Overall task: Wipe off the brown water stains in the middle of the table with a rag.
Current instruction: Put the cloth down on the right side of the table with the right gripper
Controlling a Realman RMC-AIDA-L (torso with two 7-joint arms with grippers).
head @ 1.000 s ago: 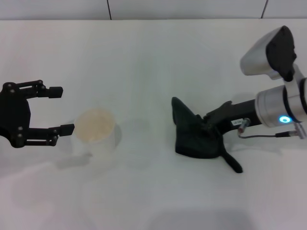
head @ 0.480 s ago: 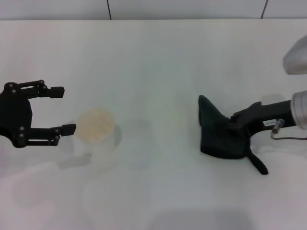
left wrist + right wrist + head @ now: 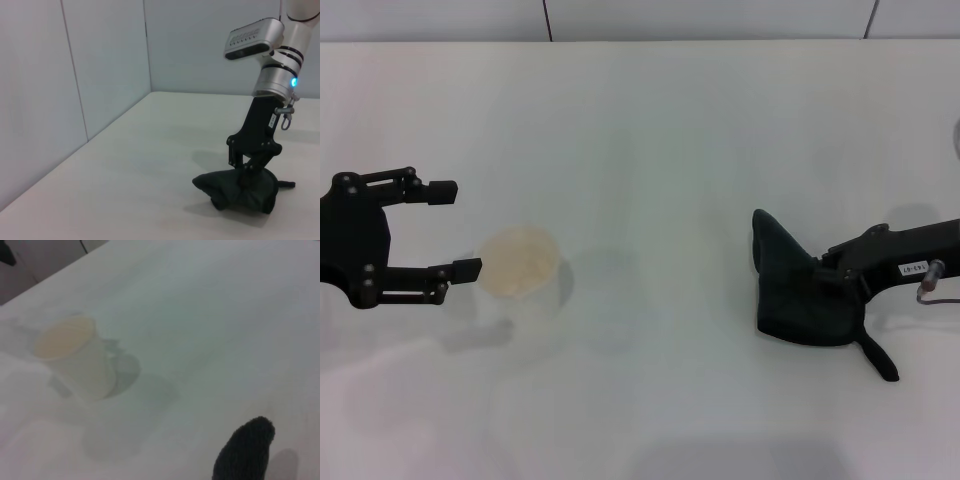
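The rag (image 3: pixel 798 292), a dark cloth with a thin tail strip, lies bunched on the white table (image 3: pixel 640 130) at the right. My right gripper (image 3: pixel 827 268) is shut on the rag and presses it to the table. Both show in the left wrist view, the rag (image 3: pixel 225 186) under the right gripper (image 3: pixel 247 172). The right wrist view shows only a dark tip of the rag (image 3: pixel 247 450). No orange-brown stain shows in any view; the middle of the table has only a faint sheen. My left gripper (image 3: pixel 456 228) is open and empty at the far left.
A white cup (image 3: pixel 520 268) with a pale beige inside stands just right of my left gripper's fingertips; it also shows in the right wrist view (image 3: pixel 75 355). A wall runs along the table's far edge.
My right gripper has dragged the rag across the table to the right, away from the middle. The left gripper and the cup have not moved.
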